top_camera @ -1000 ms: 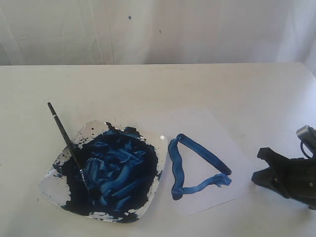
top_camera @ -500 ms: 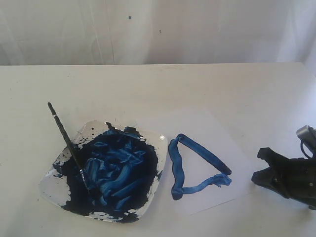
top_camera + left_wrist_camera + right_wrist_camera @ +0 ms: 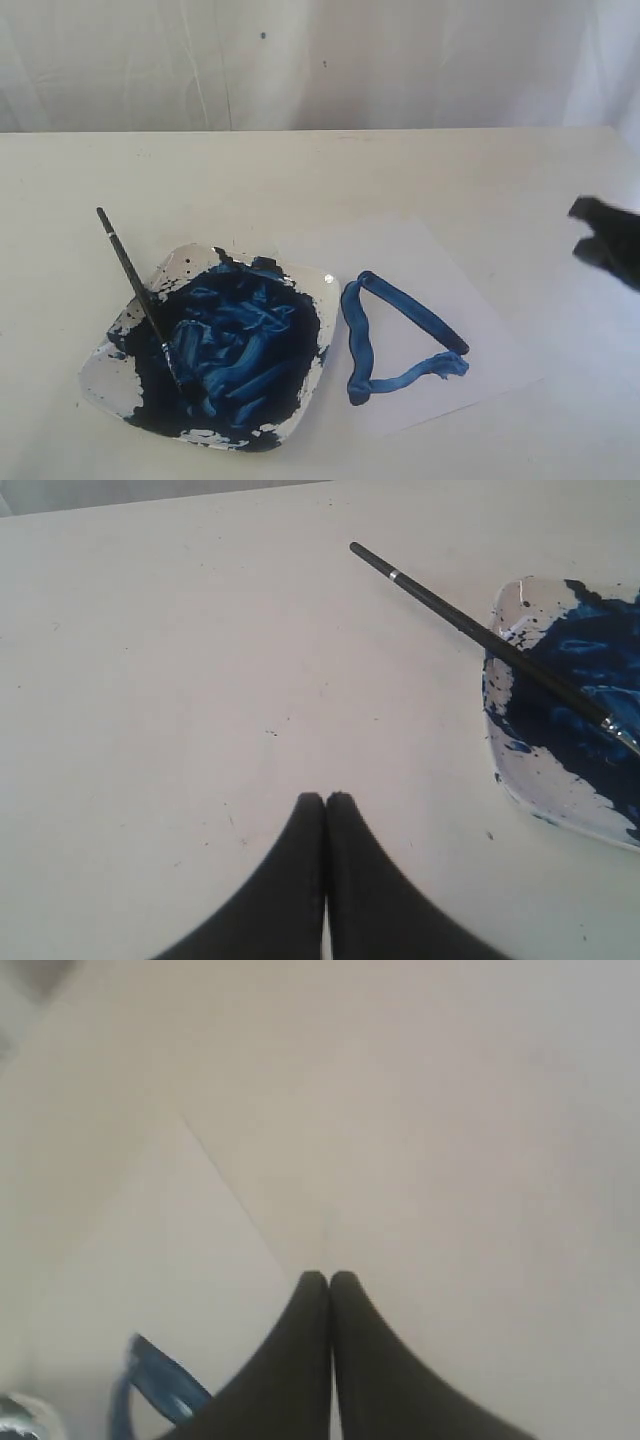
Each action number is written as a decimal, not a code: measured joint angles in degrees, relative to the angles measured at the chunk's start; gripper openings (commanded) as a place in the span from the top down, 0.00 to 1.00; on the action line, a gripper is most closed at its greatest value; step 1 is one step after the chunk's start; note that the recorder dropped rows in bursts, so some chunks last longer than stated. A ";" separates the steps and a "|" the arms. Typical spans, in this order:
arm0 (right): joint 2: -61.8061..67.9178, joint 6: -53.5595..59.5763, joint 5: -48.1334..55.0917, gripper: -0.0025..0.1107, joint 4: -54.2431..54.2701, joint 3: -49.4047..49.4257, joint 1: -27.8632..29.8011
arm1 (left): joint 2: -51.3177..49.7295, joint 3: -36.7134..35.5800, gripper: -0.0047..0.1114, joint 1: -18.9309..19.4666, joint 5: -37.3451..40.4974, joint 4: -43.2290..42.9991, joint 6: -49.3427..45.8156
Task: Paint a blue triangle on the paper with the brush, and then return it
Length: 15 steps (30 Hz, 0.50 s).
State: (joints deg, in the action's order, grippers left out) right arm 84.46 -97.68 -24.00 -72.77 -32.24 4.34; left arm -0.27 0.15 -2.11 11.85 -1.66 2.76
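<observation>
My black right gripper hovering right of the thin white paper sheet, jaws pinched together, empty, glossy blue paint triangle on it

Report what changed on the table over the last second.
The right gripper swung up the exterior view toward its right edge, holding nothing. The brush stayed propped in the paint dish; the blue triangle and the paper did not move.

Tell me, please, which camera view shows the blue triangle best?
The exterior view: the whole blue triangle lies unobstructed on the paper. The right wrist view catches only a blurred corner of it; the left wrist view shows none.
</observation>
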 measured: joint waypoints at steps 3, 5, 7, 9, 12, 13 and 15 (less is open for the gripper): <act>-6.12 0.00 -0.16 0.98 0.52 -3.68 0.00 | 0.00 0.00 0.96 0.00 0.00 0.00 0.00; -9.79 0.91 0.41 0.98 0.65 -5.64 -0.69 | 0.00 0.00 0.96 0.00 0.00 0.00 0.00; -13.79 3.64 1.17 0.98 0.87 -7.24 -2.18 | 0.00 0.00 0.96 0.00 0.00 0.00 0.00; -17.82 7.09 1.99 0.98 0.98 -8.01 -4.12 | 0.00 0.00 0.96 0.00 0.00 0.00 0.00; -23.91 11.58 4.36 0.98 0.98 -8.25 -6.95 | 0.00 0.00 0.96 0.00 0.00 0.00 0.00; -25.50 12.41 5.04 0.98 0.98 -8.25 -7.47 | 0.00 0.00 0.96 0.00 0.00 0.00 0.00; -29.13 13.77 7.02 0.98 0.98 -8.25 -8.19 | 0.00 0.00 0.96 0.00 0.00 0.00 0.00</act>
State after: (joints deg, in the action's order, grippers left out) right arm 55.34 -83.90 -16.99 -71.79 -40.49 -3.85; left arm -0.27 0.15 -2.11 11.85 -1.66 2.76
